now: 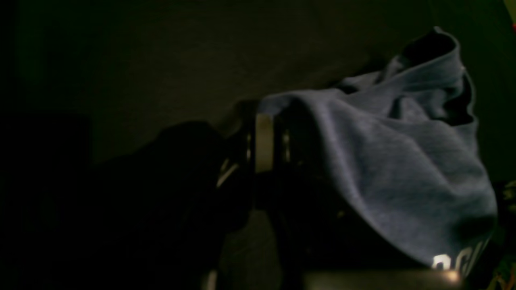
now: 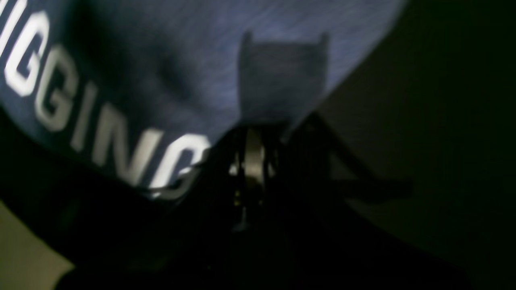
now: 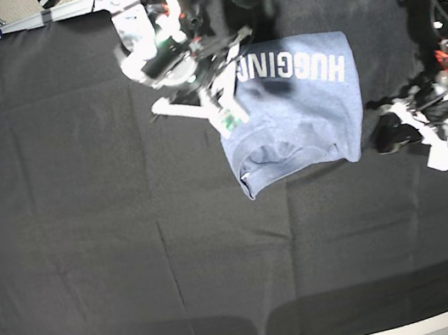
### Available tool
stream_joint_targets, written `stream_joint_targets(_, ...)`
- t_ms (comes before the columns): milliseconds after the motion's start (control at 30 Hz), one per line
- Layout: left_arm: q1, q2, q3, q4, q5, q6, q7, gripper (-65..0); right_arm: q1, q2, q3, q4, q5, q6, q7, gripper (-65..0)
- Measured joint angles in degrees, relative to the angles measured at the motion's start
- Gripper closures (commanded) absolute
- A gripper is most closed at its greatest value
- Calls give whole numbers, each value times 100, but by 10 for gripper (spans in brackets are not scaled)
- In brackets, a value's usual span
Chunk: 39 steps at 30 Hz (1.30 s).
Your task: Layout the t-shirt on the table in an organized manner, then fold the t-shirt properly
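Covering most of the base view, the table (image 3: 90, 241) held the t-shirt (image 3: 302, 120), folded near its far edge. The right gripper (image 3: 227, 111) pinched the shirt's edge; the left gripper (image 3: 382, 134) sat closed just beside it.

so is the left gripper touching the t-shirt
Cannot tell. In the base view the left gripper sits right at the t-shirt edge; the left wrist view is too dark to show contact or a gap.
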<state>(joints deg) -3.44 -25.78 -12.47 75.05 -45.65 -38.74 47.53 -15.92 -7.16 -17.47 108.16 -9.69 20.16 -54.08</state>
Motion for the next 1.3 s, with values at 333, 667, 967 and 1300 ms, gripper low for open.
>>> stream_joint_targets(333, 741, -11, -837, 614, -446, 4, 11, 0, 0, -2, 236, 741, 114, -50, -293, 0)
stream_joint_targets(667, 2201, 37, -1770, 1792, -431, 7, -125, 0, -474, -4, 1115, 1578, 667, -28, -343, 0)
stream_joint_targets(967, 3298, 37, -2267, 2441, -428, -9, -127, 0, -1799, -33, 1847, 2382, 671, 101, -319, 0)
stream_joint_targets(1300, 4317, 168, -2879, 2557, -522, -11, -129, 0, -2765, 42, 2059, 2575, 798, 101, -293, 0)
